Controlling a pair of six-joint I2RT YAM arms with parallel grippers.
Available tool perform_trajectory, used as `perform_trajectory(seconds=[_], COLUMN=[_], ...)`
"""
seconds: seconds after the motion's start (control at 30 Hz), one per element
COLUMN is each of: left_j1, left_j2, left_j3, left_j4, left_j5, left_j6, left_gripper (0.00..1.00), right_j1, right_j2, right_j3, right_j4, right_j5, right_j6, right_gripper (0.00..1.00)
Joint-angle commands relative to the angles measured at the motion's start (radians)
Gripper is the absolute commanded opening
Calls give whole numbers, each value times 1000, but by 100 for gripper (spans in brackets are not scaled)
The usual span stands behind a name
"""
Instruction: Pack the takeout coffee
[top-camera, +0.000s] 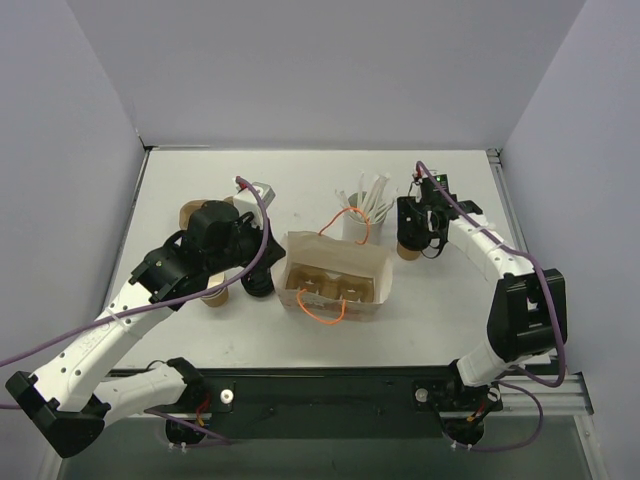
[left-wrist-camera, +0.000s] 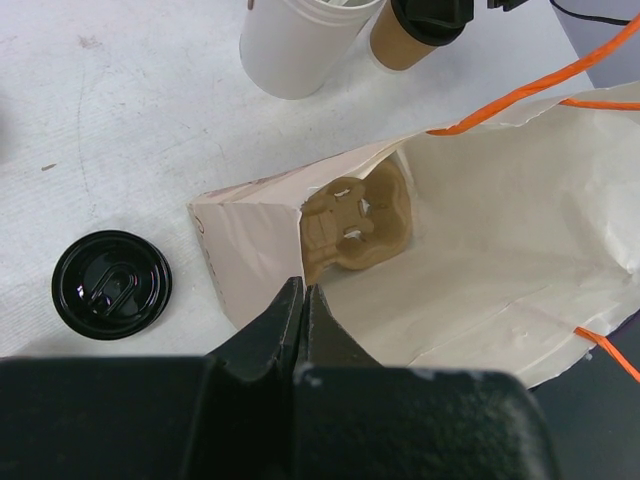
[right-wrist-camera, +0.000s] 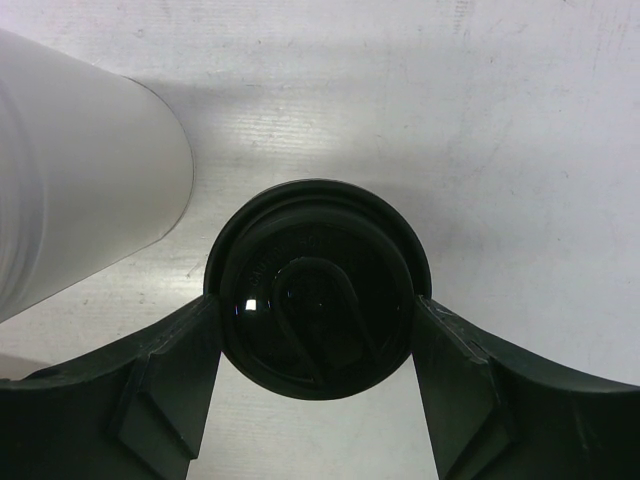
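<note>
The takeout coffee (top-camera: 408, 250), a brown paper cup with a black lid (right-wrist-camera: 318, 285), stands upright at the right of the white holder. My right gripper (right-wrist-camera: 315, 320) reaches over it from above, and its fingers (right-wrist-camera: 190, 350) press against both sides of the lid. The open paper bag (top-camera: 372, 262) sits mid-table with a brown cup carrier (left-wrist-camera: 355, 225) inside. My left gripper (left-wrist-camera: 302, 290) is shut, its tips at the bag's near left rim (left-wrist-camera: 250, 260). I cannot tell whether paper is pinched between them.
A white holder (top-camera: 358, 230) with stirrers stands between bag and coffee. A loose black lid (left-wrist-camera: 110, 285) lies left of the bag. A stack of lidless tan cups (top-camera: 213, 296) (top-camera: 192, 213) stands by the left arm. The bag's orange handles (top-camera: 322, 312) hang loose.
</note>
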Motion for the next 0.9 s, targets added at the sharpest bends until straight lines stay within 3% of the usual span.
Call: perform_trajectory(seconds=[0.0,0.23,0.47,0.7,0.87], left_j1=[-1,-1,2,9,14], left_j2=[-9,-1,21,57,54], left_j3=[26,32,53,121,174], left_j4=[10,-15,-33,-149,-229], left_j5=[-10,-32,-49,-196,-268], left_j6=[-5,-25,-37,-80,-131], left_gripper=[1,18,25,43,47], right_j1=[4,4,14,130,207], right_j2=[-48,-118,-220,-336,-368], right_j3=[9,5,93,239,354], right_j4=[-97,-143,-277,-369,-443], right_j5=[51,87,99,157,193], right_j6=[29,60,100,60,49], right_gripper=[60,59,56,56,56])
